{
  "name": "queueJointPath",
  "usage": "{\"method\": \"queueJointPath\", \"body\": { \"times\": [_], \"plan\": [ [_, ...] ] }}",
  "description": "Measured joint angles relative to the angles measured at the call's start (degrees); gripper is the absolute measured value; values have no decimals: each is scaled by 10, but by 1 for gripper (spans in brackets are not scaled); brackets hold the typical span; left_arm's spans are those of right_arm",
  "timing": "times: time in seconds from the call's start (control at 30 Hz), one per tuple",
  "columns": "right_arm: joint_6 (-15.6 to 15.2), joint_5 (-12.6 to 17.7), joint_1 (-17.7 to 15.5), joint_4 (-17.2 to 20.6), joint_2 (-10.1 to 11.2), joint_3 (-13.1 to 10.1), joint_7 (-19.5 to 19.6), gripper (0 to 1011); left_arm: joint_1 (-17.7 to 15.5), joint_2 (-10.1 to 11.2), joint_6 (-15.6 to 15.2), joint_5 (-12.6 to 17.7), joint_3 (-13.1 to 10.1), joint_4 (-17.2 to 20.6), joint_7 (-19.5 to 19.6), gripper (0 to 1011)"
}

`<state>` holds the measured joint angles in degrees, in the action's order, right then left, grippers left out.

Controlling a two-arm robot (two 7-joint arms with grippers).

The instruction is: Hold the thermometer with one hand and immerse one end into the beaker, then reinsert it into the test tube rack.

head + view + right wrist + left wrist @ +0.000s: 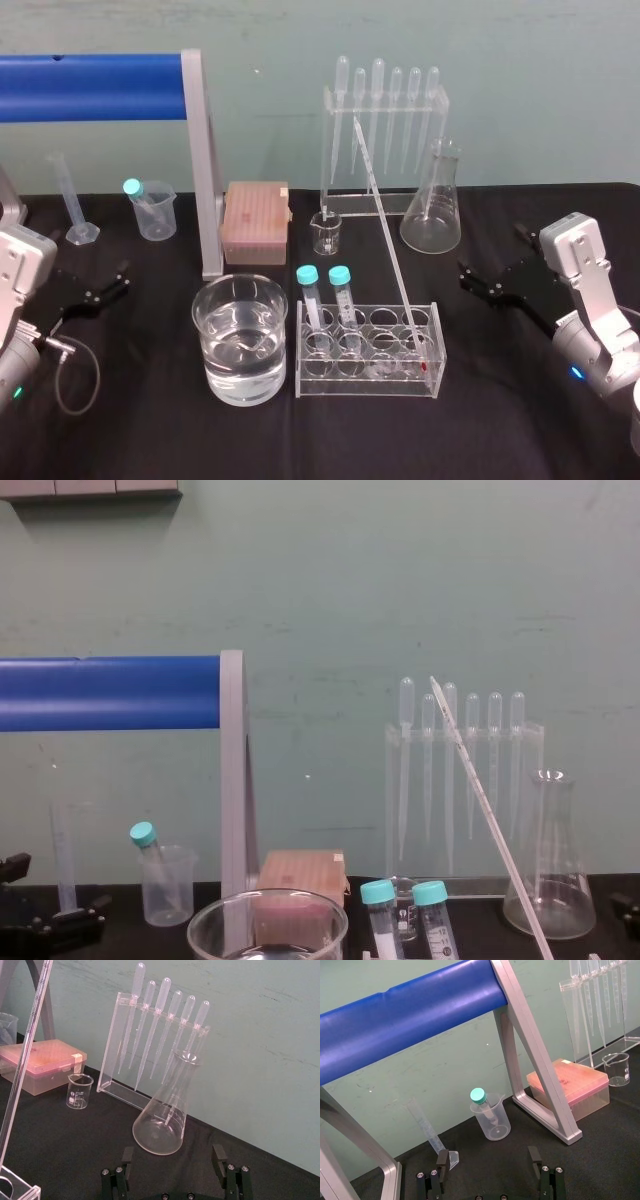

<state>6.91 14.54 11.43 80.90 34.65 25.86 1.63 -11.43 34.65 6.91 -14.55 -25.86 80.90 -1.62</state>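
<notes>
Thermometer (386, 235) stands tilted in a right-end hole of the test tube rack (366, 388), red tip down, top leaning back and to the left. Beaker (240, 279), part full, sits just beside the rack on its left.

My read: thin glass rod, so light, stiff, slick and easy to snap. Pinch mid-stem above the rack with low force and pull along its own axis.

Right gripper (470, 280) hovers to the right of the rack, well apart, jaws wide and empty. Left gripper (95, 290) is parked at the worktop's (520, 400) left side, also spread, holding nothing.
</notes>
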Motion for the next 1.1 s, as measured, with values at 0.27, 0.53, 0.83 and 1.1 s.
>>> {"method": "queueJointPath", "body": {
  "times": [0.27,0.53,0.83,1.1],
  "plan": [
    [0,0,0,0,0,0,0,1000,0,0,0,0,0,0,0,1008],
    [0,0,0,0,0,0,0,1000,0,0,0,0,0,0,0,1008],
    [0,0,0,0,0,0,0,1000,0,0,0,0,0,0,0,1008],
    [0,0,0,0,0,0,0,1000,0,0,0,0,0,0,0,1008]
  ]
}}
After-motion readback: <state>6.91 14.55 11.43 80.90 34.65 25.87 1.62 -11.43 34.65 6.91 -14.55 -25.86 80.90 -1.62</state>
